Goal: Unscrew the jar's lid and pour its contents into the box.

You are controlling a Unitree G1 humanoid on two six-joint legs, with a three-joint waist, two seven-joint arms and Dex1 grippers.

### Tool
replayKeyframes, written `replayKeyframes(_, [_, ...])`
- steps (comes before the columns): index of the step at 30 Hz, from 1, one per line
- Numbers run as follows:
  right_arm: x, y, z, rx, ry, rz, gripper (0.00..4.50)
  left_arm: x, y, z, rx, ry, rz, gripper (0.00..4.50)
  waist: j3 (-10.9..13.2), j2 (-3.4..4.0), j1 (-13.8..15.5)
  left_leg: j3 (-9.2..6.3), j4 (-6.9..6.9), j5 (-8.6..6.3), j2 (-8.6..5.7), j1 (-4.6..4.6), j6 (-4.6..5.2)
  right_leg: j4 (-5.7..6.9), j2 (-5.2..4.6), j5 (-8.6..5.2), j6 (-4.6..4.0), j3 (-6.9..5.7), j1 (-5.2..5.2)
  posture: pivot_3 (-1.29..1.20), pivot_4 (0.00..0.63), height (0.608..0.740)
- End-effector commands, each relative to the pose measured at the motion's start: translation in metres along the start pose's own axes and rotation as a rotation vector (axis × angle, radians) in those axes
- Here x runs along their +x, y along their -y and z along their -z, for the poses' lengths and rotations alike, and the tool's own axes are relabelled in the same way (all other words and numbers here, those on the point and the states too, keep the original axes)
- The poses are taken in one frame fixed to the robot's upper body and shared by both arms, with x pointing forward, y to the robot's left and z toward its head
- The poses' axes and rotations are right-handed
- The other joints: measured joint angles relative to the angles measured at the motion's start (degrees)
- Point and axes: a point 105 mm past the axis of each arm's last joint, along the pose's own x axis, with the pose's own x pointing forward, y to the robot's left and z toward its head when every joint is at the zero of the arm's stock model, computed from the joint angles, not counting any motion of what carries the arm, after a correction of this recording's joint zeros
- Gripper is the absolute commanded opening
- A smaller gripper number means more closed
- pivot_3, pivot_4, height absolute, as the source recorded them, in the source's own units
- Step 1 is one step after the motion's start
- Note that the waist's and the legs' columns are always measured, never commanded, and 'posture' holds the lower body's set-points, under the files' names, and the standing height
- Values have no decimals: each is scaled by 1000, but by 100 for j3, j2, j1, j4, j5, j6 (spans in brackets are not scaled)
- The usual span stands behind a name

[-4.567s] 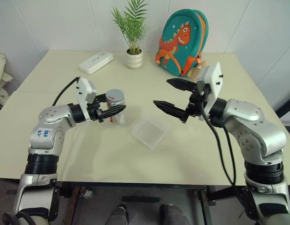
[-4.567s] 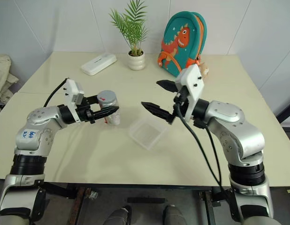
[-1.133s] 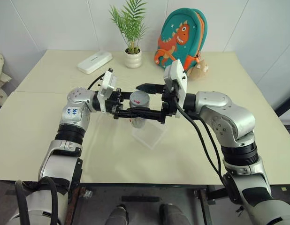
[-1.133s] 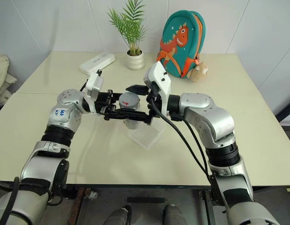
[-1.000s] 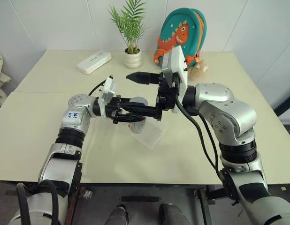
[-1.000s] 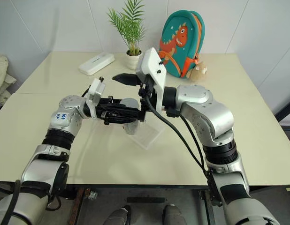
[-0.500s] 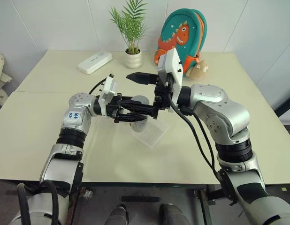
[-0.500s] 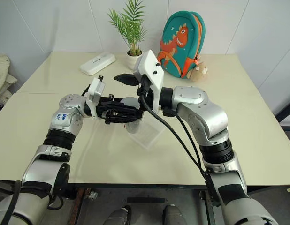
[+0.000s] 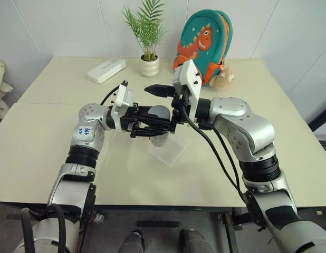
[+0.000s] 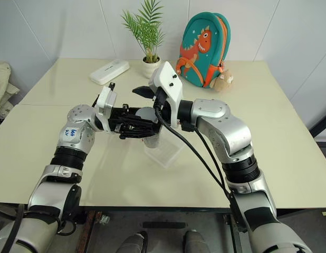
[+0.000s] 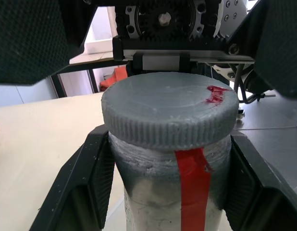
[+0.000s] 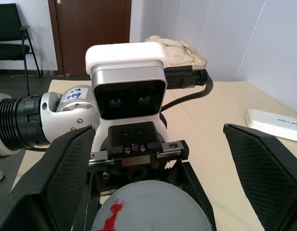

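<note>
Left gripper (image 11: 167, 192) clamps jar (image 11: 163, 202) — right gripper (image 12: 158, 159) spread around lid (image 11: 168, 111).

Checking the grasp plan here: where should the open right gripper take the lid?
On the lid's ribbed rim, one finger each side, coming from opposite the left gripper, which clamps the jar just under the cap. The right gripper's fingers already stand wide on both sides.

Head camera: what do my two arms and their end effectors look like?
Both arms are silver-grey metal segments with black joint rings. A blue-marked sticker sits on the left arm; black cables run along the right arm. Each wrist carries a white camera block. The left end effector and right end effector have black fingers.
</note>
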Motion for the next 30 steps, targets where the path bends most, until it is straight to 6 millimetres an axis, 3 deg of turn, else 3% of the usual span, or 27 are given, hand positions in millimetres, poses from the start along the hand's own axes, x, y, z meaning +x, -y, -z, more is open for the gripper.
replayKeyframes(1, [-1,-1,-4,-28,10,-1,4486,0,0,-14,51,29,8,2558,0,0,3,0,0,0,0,0,0,0,0,0,0,0,0,0,150,740])
replayKeyframes(15, [-22,19,0,-71,-54,90,4486,-3,2,-15,40,26,21,2558,0,0,3,0,0,0,0,0,0,-1,0,0,0,0,0,0,150,740])
replayKeyframes(30, [-55,17,-7,-47,-83,137,4486,-17,-1,-9,21,3,-39,2558,0,0,20,0,1,0,0,-2,0,-2,0,0,0,0,0,0,150,740])
